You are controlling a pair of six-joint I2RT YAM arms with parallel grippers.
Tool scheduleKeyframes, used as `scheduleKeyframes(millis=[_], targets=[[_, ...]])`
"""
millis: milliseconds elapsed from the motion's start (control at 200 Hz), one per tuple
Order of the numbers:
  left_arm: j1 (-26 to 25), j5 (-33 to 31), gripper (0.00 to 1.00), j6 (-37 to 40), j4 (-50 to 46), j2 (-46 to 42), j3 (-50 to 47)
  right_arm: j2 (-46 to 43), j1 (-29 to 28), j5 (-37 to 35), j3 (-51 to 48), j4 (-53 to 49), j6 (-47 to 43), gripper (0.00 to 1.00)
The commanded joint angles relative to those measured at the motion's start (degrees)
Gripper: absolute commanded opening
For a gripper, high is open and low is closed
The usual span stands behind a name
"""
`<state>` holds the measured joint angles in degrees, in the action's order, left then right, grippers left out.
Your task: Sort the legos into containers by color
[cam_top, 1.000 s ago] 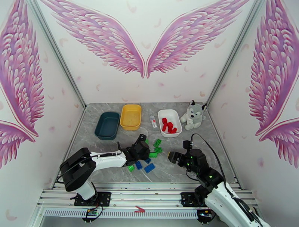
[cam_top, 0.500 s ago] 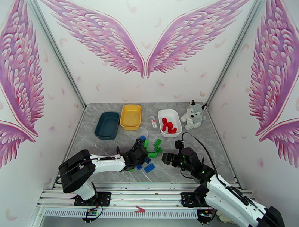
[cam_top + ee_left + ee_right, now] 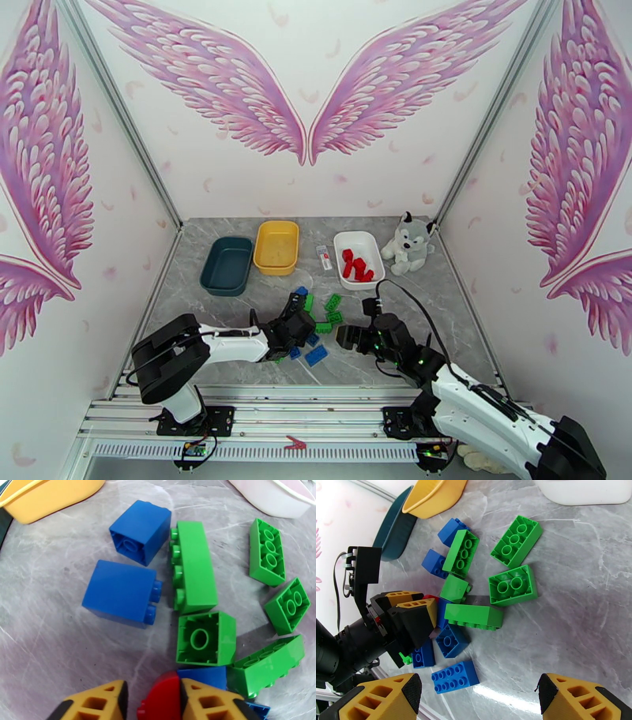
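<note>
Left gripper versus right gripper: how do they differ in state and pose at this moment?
The left gripper is partly open around a red lego; the right gripper stands wide open, holding nothing. The left gripper is at the left edge of the pile, the right gripper at its right. Both have yellow-and-black fingers and sit low by that pile of green and blue legos.

There is one dark teal tray, one yellow tray and one white tray, three in all. One red brick sits between the jaws of the left gripper. Just beyond them, ahead of the right gripper, lie six green bricks and six blue bricks. The red bricks in the white tray are too bunched to count. One plush husky, one small tube.
</note>
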<state>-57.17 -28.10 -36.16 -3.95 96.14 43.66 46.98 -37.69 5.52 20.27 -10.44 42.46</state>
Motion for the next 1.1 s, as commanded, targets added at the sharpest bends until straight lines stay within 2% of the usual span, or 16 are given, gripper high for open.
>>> scheduleKeyframes(millis=[0, 205, 390, 520, 790, 1095], targets=[[0.01, -0.23, 0.32, 0.21, -1.85, 0.41, 0.78, -0.05, -0.63, -1.83, 1.87, 0.66, 0.76, 0.84], [-0.04, -0.63, 0.25, 0.4, -2.99, -0.61, 0.81, -0.39, -0.72, -2.22, 2.48, -0.38, 0.52, 0.84], [0.11, -1.05, 0.24, 0.9, -3.8, -5.66, -0.54, -1.75, -0.72, -2.87, 3.46, -2.3, -0.22, 0.84], [0.54, 1.14, 0.24, 2.71, -3.58, -9.13, -0.13, -2.66, -0.72, -4.91, 5.3, -5.11, -1.52, 0.86], [3.57, 12.82, 0.24, 7.22, 0.09, -7.81, 8.36, -4.52, 0.28, -10.58, 9.77, -10.73, -4.66, 0.92], [8.17, 25.77, 0.22, 6.63, 5.55, 5.73, 25.98, -12.12, 3.58, -14.22, 11.98, -18.33, -5.83, 0.93]])
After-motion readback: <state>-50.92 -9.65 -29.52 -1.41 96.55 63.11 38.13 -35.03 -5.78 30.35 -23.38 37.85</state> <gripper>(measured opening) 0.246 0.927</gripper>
